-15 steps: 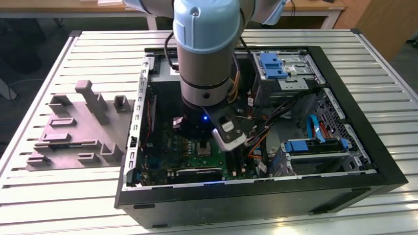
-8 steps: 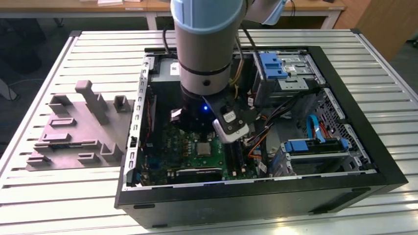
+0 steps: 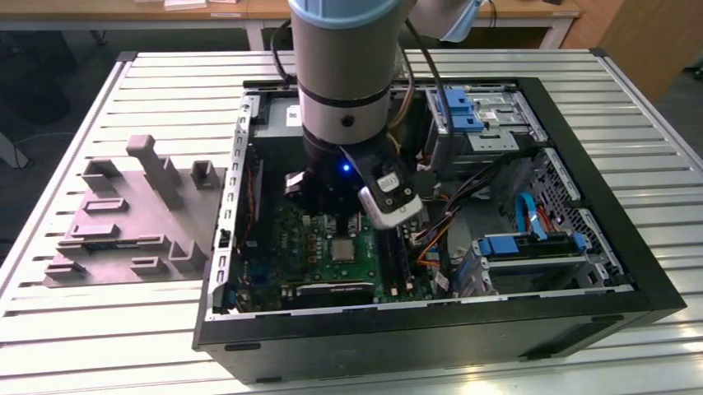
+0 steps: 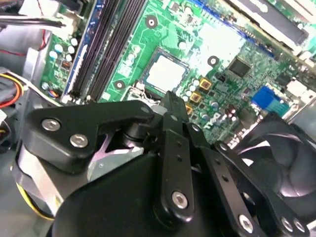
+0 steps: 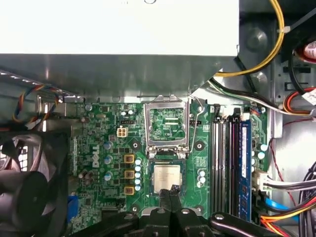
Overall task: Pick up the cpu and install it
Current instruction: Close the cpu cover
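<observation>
The cpu (image 5: 166,177) is a small silvery square lying flat in its socket on the green motherboard (image 5: 103,148); it also appears in the second wrist view (image 4: 165,73) and the exterior view (image 3: 344,249). The socket's metal load plate (image 5: 168,124) stands swung open beside it. My gripper (image 5: 170,190) hovers just above the near edge of the cpu, its two black fingertips pressed together with nothing between them; the second wrist view shows the same closed tips (image 4: 170,101). The arm (image 3: 346,90) reaches down into the open computer case (image 3: 615,247).
A grey moulded tray (image 3: 121,222) lies on the slatted table at the exterior view's left of the case. Inside the case are a black fan (image 5: 24,187), memory slots (image 5: 232,163), the metal power supply box (image 5: 118,29), bundled cables (image 5: 291,103) and blue drive brackets (image 3: 528,244).
</observation>
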You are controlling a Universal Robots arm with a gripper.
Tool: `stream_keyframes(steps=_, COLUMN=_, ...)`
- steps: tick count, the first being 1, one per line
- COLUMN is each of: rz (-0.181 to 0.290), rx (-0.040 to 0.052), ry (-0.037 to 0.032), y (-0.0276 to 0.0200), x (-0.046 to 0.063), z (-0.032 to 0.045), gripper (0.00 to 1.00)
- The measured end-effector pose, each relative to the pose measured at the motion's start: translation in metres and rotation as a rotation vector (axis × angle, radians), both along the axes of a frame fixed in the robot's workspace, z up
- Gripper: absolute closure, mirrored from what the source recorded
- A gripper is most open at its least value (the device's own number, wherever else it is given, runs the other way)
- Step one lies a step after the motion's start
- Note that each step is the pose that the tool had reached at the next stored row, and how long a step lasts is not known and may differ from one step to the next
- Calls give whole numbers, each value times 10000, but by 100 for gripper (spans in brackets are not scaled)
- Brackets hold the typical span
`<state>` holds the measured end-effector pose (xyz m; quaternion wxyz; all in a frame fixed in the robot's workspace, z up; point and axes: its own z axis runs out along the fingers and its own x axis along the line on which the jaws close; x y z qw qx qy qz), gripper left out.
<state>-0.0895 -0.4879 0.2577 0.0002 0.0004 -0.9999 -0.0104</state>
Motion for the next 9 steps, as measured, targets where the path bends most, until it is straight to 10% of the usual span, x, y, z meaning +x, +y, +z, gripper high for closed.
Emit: stream_keyframes(steps=9, rz=1622, rx=-3, ry=0, y=0, x=-1, z=-15, gripper=89)
